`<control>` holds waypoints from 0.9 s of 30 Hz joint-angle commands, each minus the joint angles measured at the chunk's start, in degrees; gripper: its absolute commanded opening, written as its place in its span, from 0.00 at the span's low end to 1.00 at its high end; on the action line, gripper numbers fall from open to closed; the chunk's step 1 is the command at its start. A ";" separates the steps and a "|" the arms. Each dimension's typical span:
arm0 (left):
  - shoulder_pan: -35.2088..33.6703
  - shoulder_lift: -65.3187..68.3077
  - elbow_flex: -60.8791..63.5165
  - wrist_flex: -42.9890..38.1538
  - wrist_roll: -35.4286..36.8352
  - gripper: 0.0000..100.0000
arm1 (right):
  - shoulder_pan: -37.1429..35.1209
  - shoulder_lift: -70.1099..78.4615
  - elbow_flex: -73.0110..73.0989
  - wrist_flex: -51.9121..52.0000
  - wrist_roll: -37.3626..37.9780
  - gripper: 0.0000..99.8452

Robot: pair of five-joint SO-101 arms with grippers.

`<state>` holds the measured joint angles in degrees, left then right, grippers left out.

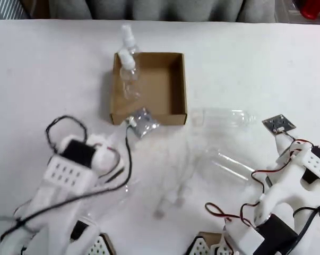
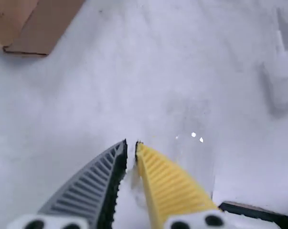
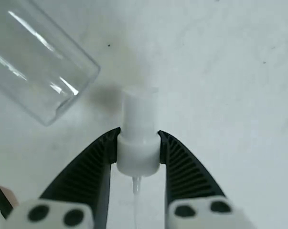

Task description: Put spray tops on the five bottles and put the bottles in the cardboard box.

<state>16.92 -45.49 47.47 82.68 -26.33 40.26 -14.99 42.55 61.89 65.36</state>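
Desk (image 1: 43, 69): white and matte, with the brown cardboard box (image 1: 149, 118) at mid-desk.
Right jaws (image 3: 139, 132): clamped on the collar of a white plastic spray top (image 3: 138, 152), its stem trailing back toward the wrist.
Bottle (image 3: 34, 71): a clear, smooth cylinder lying just beside the top. The near end looks like its base. The right arm is nearer to it.
Left jaws (image 2: 131, 143): ribbed and nearly together, with nothing seen between them.

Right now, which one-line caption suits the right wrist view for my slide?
Right claw shut on a white spray top, close to a clear bottle lying on the white table.
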 commanded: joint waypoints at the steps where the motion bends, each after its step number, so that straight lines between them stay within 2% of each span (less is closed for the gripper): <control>1: 1.27 -6.99 -1.58 8.00 -0.88 0.04 | -0.48 -0.31 -0.35 -0.57 0.62 0.02; 6: 1.19 -1.89 -6.51 15.91 -0.62 0.05 | -1.54 -0.31 -0.35 -0.57 0.26 0.02; 10: 3.65 7.08 -8.09 16.35 0.00 0.08 | -3.21 -0.31 -0.35 -0.57 0.09 0.02; 14: 4.35 14.02 -8.09 16.26 4.92 0.23 | -4.18 -0.31 -0.35 -0.57 -2.46 0.02; 16: 4.26 14.20 -8.09 16.09 4.84 0.31 | -4.62 -0.22 -0.35 -0.57 -2.90 0.02; 20: 4.35 11.47 -7.03 12.75 4.66 0.34 | -4.88 -0.22 -0.35 -0.57 -2.99 0.02; 25: 3.91 8.84 1.23 3.87 4.40 0.36 | -4.79 -0.22 -0.35 -0.57 -2.73 0.02; 27: 3.82 8.48 4.40 0.35 1.85 0.37 | -4.79 -0.22 -0.35 -0.57 -2.73 0.02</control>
<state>20.62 -34.86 49.14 88.31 -22.37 36.04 -14.99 42.55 61.89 62.90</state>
